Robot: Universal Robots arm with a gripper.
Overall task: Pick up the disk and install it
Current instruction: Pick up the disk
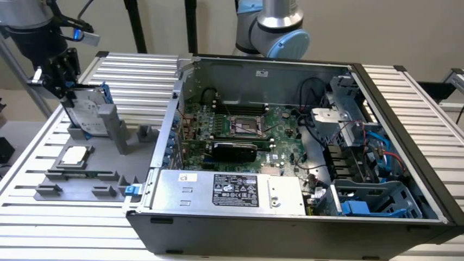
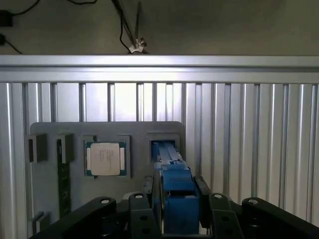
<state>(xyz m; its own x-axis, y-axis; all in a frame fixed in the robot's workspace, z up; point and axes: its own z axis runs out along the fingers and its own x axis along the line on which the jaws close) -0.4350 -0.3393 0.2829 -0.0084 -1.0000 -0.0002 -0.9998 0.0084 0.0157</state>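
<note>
The disk [image 1: 88,113] stands on edge in a slot of the grey fixture plate [image 1: 108,179] at the exterior view's left, its silver body and white label facing the exterior camera and its blue carrier along the edges. My gripper [image 1: 67,95] has come down over its top edge. In the wrist view the blue carrier edge [image 2: 177,196] runs up between my two black fingers [image 2: 148,186], which flank it closely with a thin gap showing on one side. The gripper [image 2: 175,191] is partly closed around the disk, which still sits in its slot.
A square silver CPU chip [image 1: 76,156] [image 2: 104,158] lies in a pocket of the fixture plate. The open computer case [image 1: 167,136] fills the middle and right, with the power-supply box [image 1: 225,190] at the front and a blue-grey drive cage [image 1: 373,198] at the front right. The slatted aluminium table [image 1: 43,228] surrounds everything.
</note>
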